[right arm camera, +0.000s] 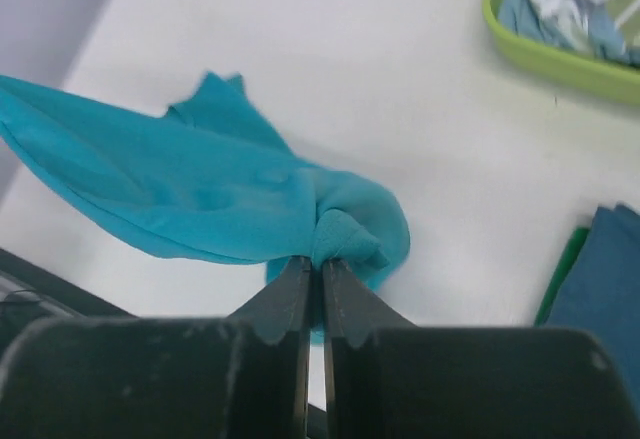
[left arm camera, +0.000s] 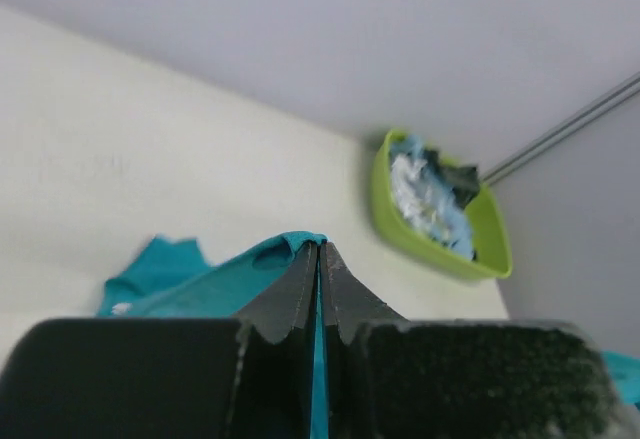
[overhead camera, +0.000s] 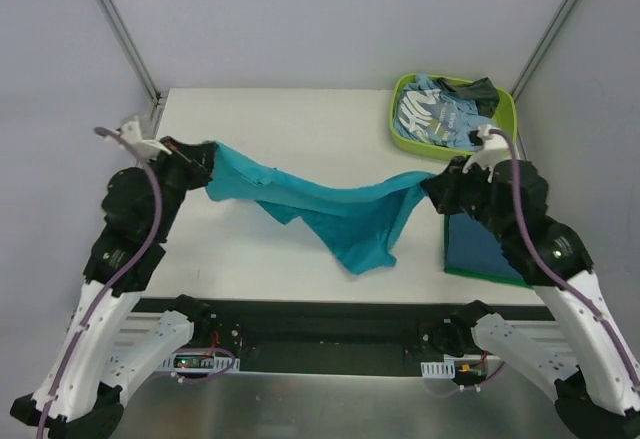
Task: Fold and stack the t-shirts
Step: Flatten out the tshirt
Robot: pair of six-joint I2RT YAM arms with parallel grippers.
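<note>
Top external, teal shirt (overhead camera: 340, 209): strung across above table (overhead camera: 280, 119), held at both ends, sagging mid-span, loose tail hanging front-centre and seeming to reach the tabletop
Left gripper (overhead camera: 203, 166): clamped on shirt's left end; left wrist view shows jaws closed w/ teal cloth pinched btwn them
Right gripper (overhead camera: 432, 187): clenched on shirt's right end; right wrist view shows cloth balled into a wad at the tips
Folded stack (overhead camera: 480, 247): dark blue-teal shirt on a green one, front-right, just beside right gripper
Tub (overhead camera: 396, 124): lime, back-right corner, holds light blue printed + dark grey shirts (overhead camera: 445, 114), not yet folded
Step, my read: spreading teal shirt flat before folding
How to do it well: draw ends apart till sag goes, lower both sides evenly so tail lands first & cloth lays w/o creases; set it left of stack; right grip looks bunched, prob needs a regrip at a hem or corner
Risk: dragging cloth over stack & mussing it
</note>
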